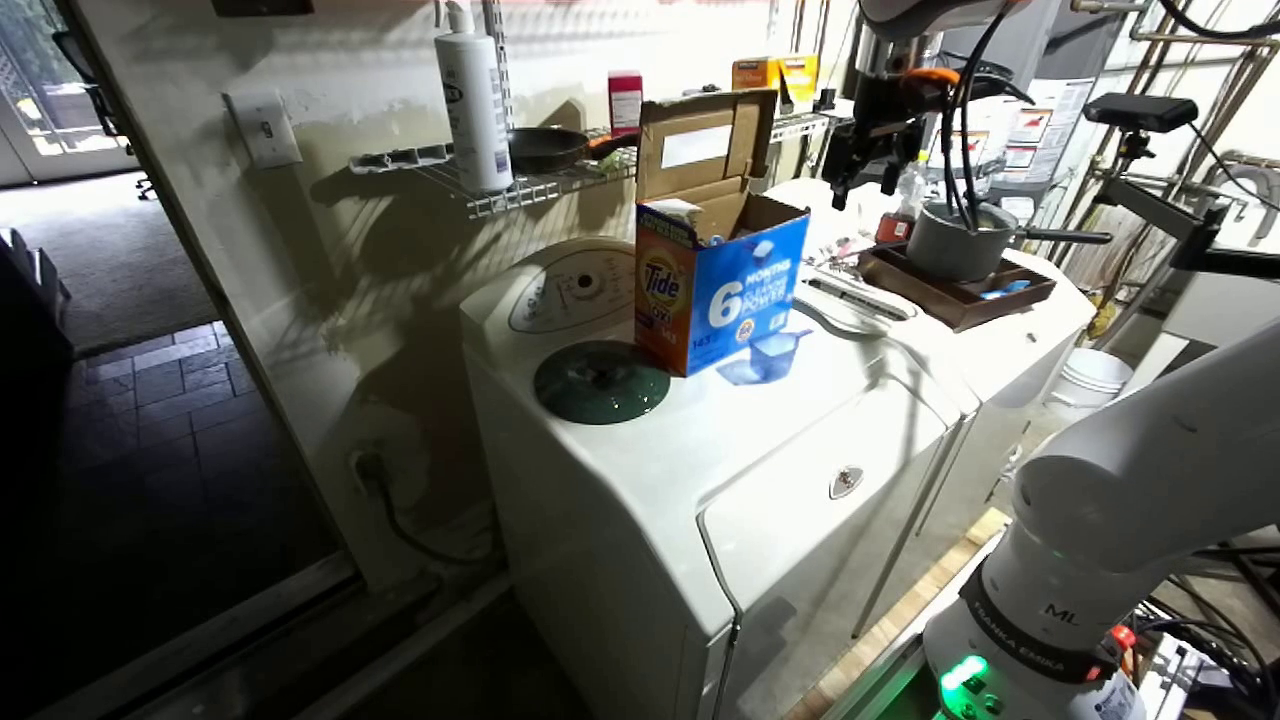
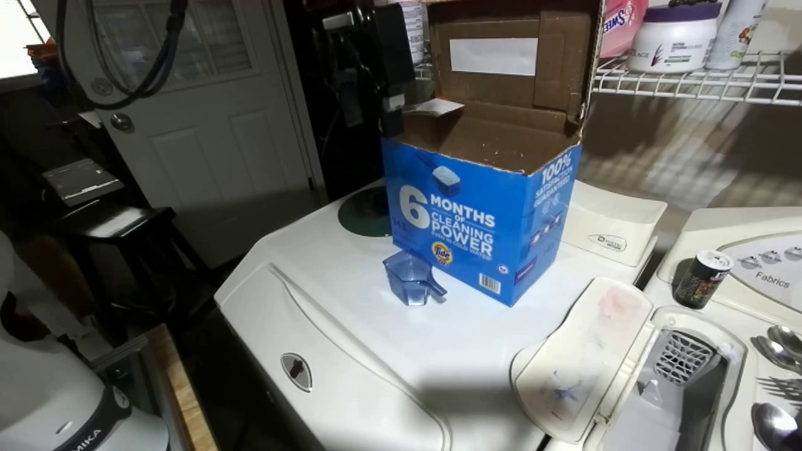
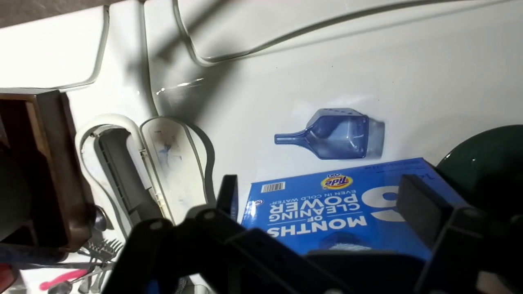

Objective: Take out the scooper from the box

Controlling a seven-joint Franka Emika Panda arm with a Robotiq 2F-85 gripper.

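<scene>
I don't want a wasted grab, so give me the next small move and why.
I'd likely raise the gripper slightly, away from the box: the scoop already sits outside it, on the white appliance, and the open jaws hold nothing.

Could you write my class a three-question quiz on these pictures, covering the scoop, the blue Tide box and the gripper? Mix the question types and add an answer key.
1. True or false: the blue scoop is outside the Tide box, on the white appliance top.

2. Multiple choice: judging by the wrist view, the gripper is
A) shut on the scoop
B) open, its fingers apart
C) shut on the box

3. Fill in: the large white number printed on the blue front of the box is ____.

Key: 1. True. 2. B. 3. 6.
</scene>
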